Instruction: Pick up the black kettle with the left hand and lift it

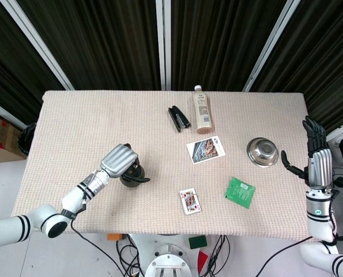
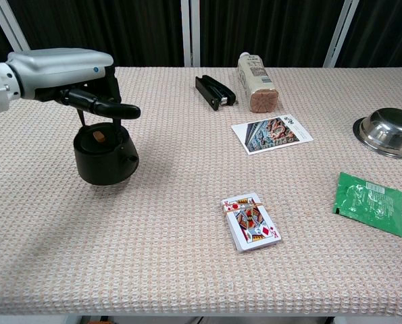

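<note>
Chest view: left hand holding black kettle by handle from above, right hand upright, fingers spread

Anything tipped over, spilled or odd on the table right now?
The bottle lies on its side at the far edge, beside the black stapler. No spill shows. The black kettle hangs upright from the left hand.
</note>
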